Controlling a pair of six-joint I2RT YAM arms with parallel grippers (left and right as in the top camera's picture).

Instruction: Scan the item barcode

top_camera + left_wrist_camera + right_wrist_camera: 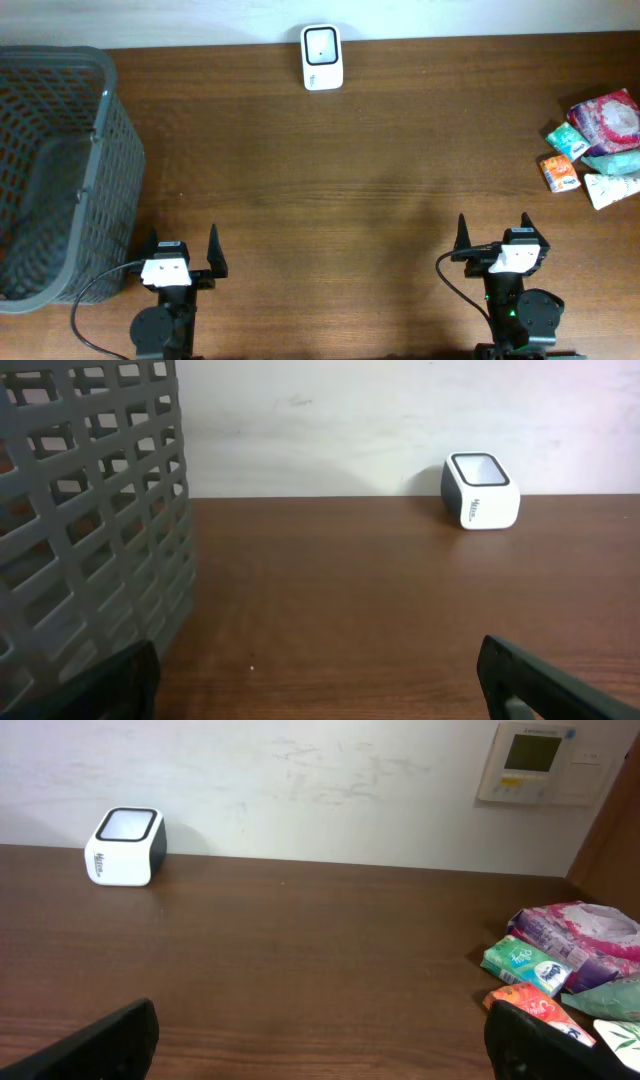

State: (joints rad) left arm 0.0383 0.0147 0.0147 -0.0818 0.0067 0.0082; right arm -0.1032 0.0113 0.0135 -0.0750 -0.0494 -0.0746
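Note:
A white barcode scanner with a dark window stands at the table's back edge; it shows in the left wrist view as the scanner and in the right wrist view as the scanner. Several small packaged items lie at the right edge: an orange pack, a green pack, a pink-red bag. In the right wrist view the orange pack sits just beyond my right finger. My left gripper and right gripper both stand open and empty near the front edge.
A grey plastic basket fills the left side, close to my left gripper, with its lattice wall right beside the left finger. A white pack lies at the far right. A wall thermostat hangs behind the table.

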